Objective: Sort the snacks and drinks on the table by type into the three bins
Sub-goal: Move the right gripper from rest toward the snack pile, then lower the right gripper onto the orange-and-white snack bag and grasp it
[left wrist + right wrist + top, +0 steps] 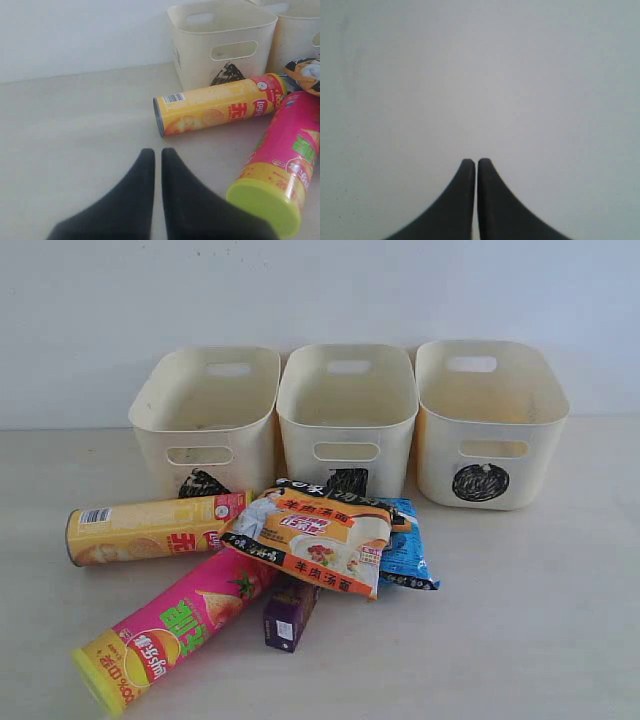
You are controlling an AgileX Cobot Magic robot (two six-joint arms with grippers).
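Sorting not begun: everything on table (520, 640), just before three bins (390, 445). Left gripper (157, 151), right gripper (476, 161) both closed, empty. Yellow tube (150, 528) on side: stiff, light, probably rolls; clamp mid-body. Orange-white packet (315, 540) soft, slippery; pinch edge.

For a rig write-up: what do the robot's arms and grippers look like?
The left gripper and the right gripper each show two plain matte black fingers, broad at the base and curving in to narrow rounded tips. No markings or cables show; the arms themselves are out of view.
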